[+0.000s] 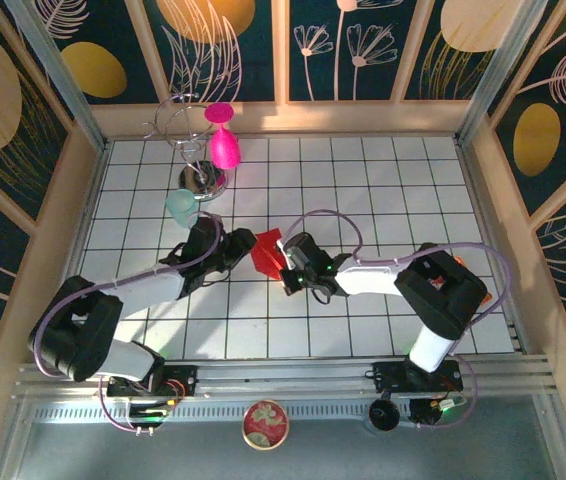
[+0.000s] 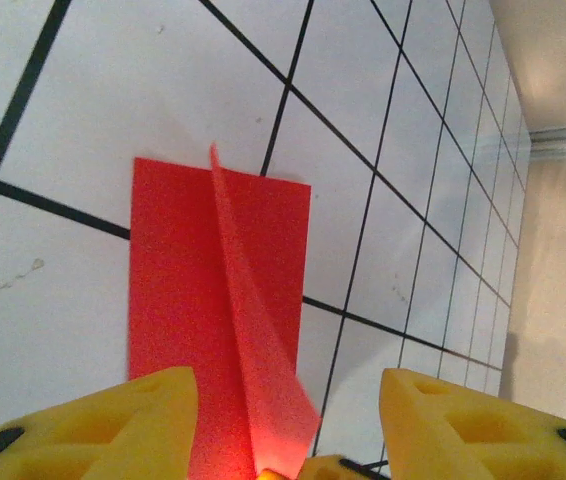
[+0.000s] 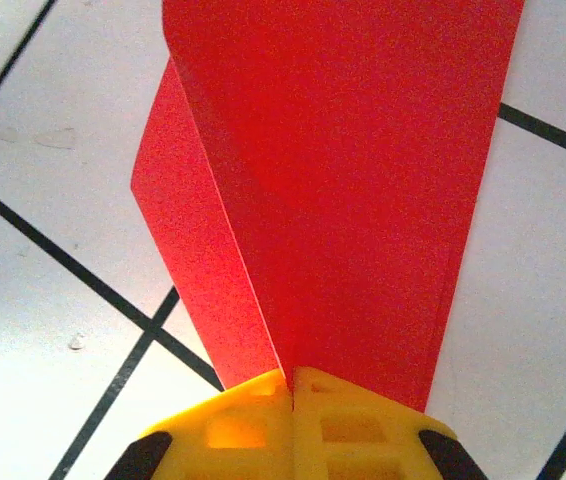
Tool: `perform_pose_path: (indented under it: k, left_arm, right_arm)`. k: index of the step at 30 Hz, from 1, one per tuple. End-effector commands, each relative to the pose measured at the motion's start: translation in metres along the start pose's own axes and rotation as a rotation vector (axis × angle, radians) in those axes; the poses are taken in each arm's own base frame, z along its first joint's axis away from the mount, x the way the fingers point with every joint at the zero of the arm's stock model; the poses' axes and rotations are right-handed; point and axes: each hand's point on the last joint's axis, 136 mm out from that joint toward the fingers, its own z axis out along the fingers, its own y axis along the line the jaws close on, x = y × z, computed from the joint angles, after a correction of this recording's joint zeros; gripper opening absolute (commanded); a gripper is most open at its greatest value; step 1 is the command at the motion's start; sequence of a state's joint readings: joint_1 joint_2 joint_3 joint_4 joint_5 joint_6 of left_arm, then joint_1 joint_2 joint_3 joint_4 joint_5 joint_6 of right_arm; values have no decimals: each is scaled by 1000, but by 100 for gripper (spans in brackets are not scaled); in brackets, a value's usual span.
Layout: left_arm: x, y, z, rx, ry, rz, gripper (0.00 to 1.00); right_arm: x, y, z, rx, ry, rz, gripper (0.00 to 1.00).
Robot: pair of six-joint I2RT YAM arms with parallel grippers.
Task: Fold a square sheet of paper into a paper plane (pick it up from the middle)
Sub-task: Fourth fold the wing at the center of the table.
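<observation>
The right fingers (image 3: 338, 420) clench the folded square sheet of paper (image 3: 343, 170) lying mid-table (image 1: 363, 180), while the left fingers (image 2: 113, 420) stand released, apart on either side of its raised flap.

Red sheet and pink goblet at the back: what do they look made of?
Red sheet: thin matte paper, apparently; it holds a sharp crease and one flap stands up. Goblet: probably plastic, glossy magenta that seems translucent; too small to be sure.
</observation>
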State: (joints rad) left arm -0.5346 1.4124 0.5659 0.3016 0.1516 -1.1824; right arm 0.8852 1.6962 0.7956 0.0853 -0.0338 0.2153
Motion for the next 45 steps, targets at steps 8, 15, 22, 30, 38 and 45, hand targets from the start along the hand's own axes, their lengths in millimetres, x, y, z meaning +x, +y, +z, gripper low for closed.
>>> perform_pose_path:
  k: [8, 15, 22, 30, 38, 45]
  left_arm:
    - [21, 0, -17, 110, 26, 83, 55]
    - [41, -15, -9, 181, 76, 133, 57]
    - [46, -16, 4, 174, 94, 146, 57]
    - [51, -10, 11, 167, 111, 154, 59]
    - [51, -5, 20, 118, 115, 166, 59]
    - [50, 2, 30, 51, 121, 162, 60]
  right_arm:
    - [-18, 22, -22, -352, 8, 153, 0]
    - [-24, 23, -28, -502, 19, 247, 0]
    - [-21, 21, -26, -579, 48, 309, 0]
    - [-18, 19, -23, -629, 68, 364, 0]
    - [-14, 15, -19, -638, 83, 393, 0]
    - [-12, 12, -15, -636, 89, 405, 0]
